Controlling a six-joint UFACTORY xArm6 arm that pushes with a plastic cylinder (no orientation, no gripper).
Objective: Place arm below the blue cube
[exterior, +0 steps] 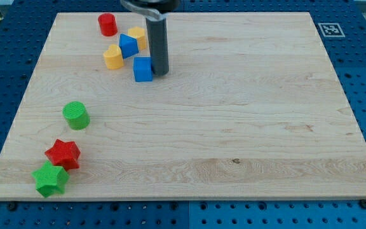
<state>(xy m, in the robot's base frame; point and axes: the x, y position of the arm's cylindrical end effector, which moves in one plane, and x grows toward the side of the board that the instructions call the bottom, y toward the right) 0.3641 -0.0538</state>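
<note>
The rod's top is cut off; no jaws show. The tip (160, 73) touches the blue cube's (143, 69) right side.

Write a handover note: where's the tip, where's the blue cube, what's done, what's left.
My tip: on the board, right up against the blue cube on the view's right side; contact can't be confirmed.
Blue cube: upper left part of the board, just below the cluster of another blue block, two yellow blocks and the red cylinder.
Done: tip is at the cube.
Left: bring the tip round to the view's bottom side of the cube, probably without nudging it.
Far off at lower left: green cylinder, red star, green star.
</note>
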